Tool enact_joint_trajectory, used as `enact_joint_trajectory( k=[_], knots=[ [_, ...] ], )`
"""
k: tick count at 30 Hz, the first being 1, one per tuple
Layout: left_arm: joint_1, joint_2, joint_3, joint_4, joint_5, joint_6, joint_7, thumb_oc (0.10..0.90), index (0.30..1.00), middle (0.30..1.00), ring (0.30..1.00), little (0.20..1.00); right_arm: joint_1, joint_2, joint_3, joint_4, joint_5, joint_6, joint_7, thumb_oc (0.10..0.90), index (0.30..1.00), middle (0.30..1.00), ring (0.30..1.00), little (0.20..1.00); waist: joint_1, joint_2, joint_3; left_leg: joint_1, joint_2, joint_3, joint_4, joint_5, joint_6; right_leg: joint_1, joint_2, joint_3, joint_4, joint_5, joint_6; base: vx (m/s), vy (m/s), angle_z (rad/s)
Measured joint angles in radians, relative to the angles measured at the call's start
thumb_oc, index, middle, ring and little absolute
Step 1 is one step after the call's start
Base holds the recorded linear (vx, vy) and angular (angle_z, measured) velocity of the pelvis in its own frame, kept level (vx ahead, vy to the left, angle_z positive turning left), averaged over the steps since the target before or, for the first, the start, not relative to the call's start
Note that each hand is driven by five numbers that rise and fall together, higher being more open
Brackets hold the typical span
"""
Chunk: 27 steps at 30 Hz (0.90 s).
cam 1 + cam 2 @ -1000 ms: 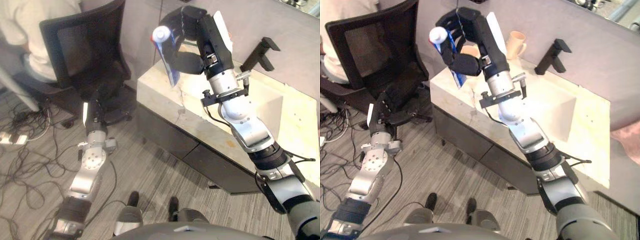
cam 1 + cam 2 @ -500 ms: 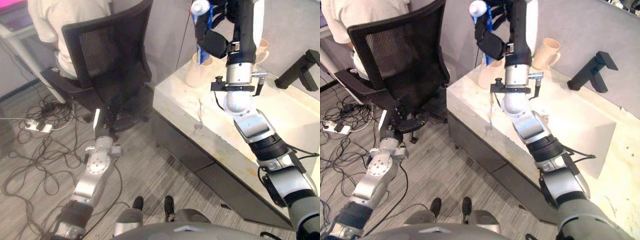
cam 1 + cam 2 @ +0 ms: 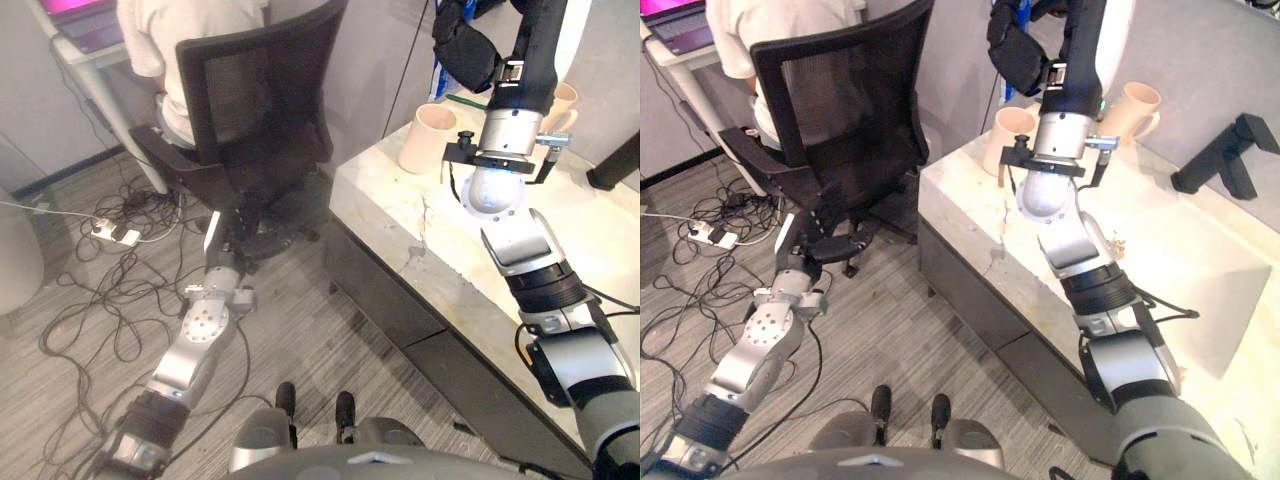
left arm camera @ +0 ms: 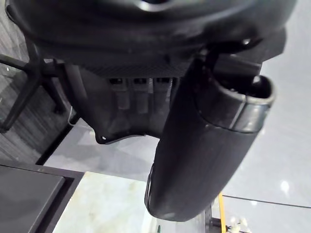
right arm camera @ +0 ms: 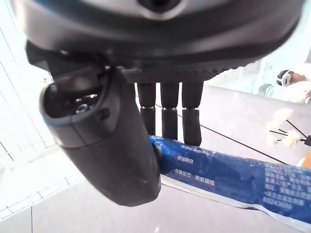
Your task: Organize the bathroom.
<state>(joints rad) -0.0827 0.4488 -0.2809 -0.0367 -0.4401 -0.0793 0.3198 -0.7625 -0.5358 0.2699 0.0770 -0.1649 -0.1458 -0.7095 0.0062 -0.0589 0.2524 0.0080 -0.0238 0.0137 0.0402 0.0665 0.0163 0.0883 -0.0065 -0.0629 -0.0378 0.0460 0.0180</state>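
Overhead, the right hand [image 5: 146,97] pinches a blue tube [image 5: 228,177] — thumb against curled fingers.

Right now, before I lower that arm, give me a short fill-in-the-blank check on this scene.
1. The right hand has its fingers curled round a blue ____.
2. The two cream ____ stand on the counter.
3. Behind the black office chair sits a ____.

Missing words: tube; cups; person
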Motion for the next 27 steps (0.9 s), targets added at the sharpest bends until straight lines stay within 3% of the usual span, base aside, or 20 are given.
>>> enact_joint_trajectory(
  k=[7, 10, 13, 18, 27],
  knots=[
    [0.008, 0.0, -0.001, 0.003, -0.02, 0.009, -0.001, 0.8, 0.9, 0.9, 0.9, 0.9, 0.0, 0.003, 0.061, 0.07, -0.025, -0.001, -0.034, 0.4, 0.3, 0.3, 0.3, 0.3, 0.034, -0.001, 0.0, 0.021, -0.001, 0.012, 0.044, -0.023, -0.019, 0.026, -0.006, 0.088, -0.04, 0.036, -0.009, 0.27, 0.186, -0.38],
    [0.007, 0.001, -0.001, 0.011, -0.021, 0.009, -0.023, 0.8, 0.9, 0.9, 0.9, 0.9, 0.0, -0.001, 0.064, 0.096, -0.024, -0.009, -0.05, 0.4, 0.3, 0.3, 0.3, 0.3, 0.032, 0.003, 0.0, 0.04, -0.003, 0.018, 0.016, -0.033, -0.001, 0.028, -0.007, 0.088, -0.039, 0.037, -0.007, 0.16, 0.187, -0.11],
    [0.013, 0.026, -0.051, 0.011, -0.021, 0.009, -0.017, 0.8, 0.9, 0.9, 0.9, 0.9, 0.0, 0.0, 0.065, 0.106, -0.025, -0.058, -0.063, 0.4, 0.3, 0.3, 0.3, 0.3, 0.026, 0.006, 0.0, 0.049, -0.004, 0.033, -0.034, -0.013, 0.02, -0.004, -0.009, 0.086, -0.014, 0.033, -0.002, 0.13, 0.141, -0.08],
    [0.017, 0.031, -0.067, 0.011, -0.021, 0.008, 0.018, 0.8, 0.9, 0.9, 0.9, 0.9, 0.002, 0.003, 0.066, 0.104, -0.025, -0.08, -0.059, 0.4, 0.3, 0.3, 0.3, 0.3, 0.02, 0.007, 0.0, 0.073, -0.003, 0.068, -0.064, -0.008, 0.021, -0.013, -0.008, 0.094, -0.002, 0.034, 0.0, 0.15, 0.064, -0.2],
    [0.021, 0.031, -0.061, 0.011, -0.021, 0.008, 0.025, 0.8, 0.9, 0.9, 0.9, 0.9, 0.002, 0.006, 0.068, 0.099, -0.022, -0.08, -0.044, 0.4, 0.3, 0.3, 0.3, 0.3, 0.024, 0.01, -0.002, 0.085, -0.002, 0.075, -0.08, -0.005, 0.025, -0.01, -0.005, 0.094, -0.004, 0.034, 0.0, 0.11, 0.007, -0.04]
  ],
)
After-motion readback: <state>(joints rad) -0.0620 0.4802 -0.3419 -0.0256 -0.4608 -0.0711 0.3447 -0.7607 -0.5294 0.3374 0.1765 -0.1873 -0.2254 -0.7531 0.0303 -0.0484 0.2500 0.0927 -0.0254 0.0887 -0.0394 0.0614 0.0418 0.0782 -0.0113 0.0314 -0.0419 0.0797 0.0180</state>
